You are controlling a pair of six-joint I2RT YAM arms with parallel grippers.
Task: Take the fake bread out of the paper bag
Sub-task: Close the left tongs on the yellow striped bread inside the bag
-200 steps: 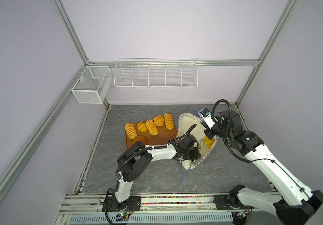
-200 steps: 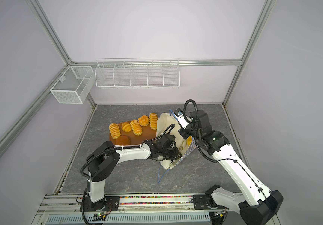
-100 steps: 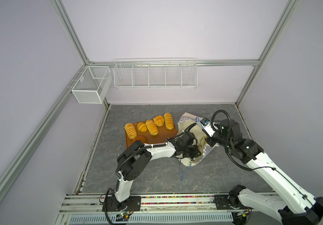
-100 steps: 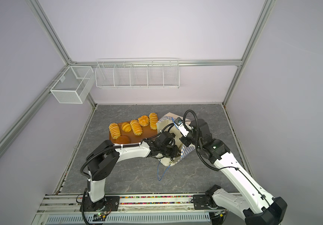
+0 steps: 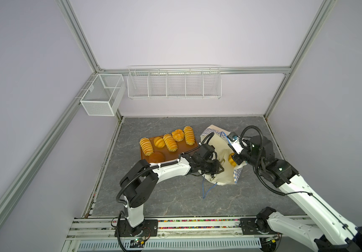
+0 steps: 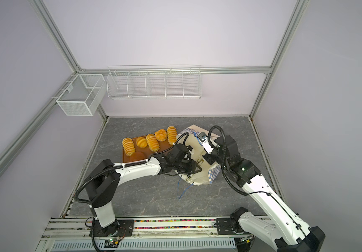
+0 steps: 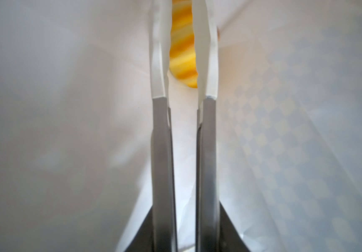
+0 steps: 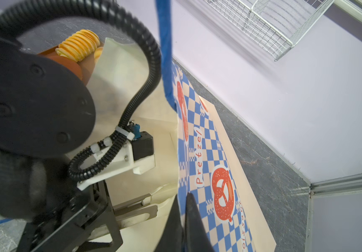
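The paper bag lies on its side to the right of the brown tray, its mouth turned towards the left arm. My left gripper reaches into that mouth. In the left wrist view the fingers stand a little apart inside the bag, open, and one yellow fake bread lies just past the tips. My right gripper is shut on the bag's checkered wall. Several other breads rest on the tray.
A blue cord handle trails from the bag onto the grey table towards the front. A second cord hangs in front of the right wrist camera. White wire baskets hang on the back and left walls.
The right arm has lowered the bag, which now lies flatter and nearer the table. The left gripper's fingers have parted slightly inside the bag.
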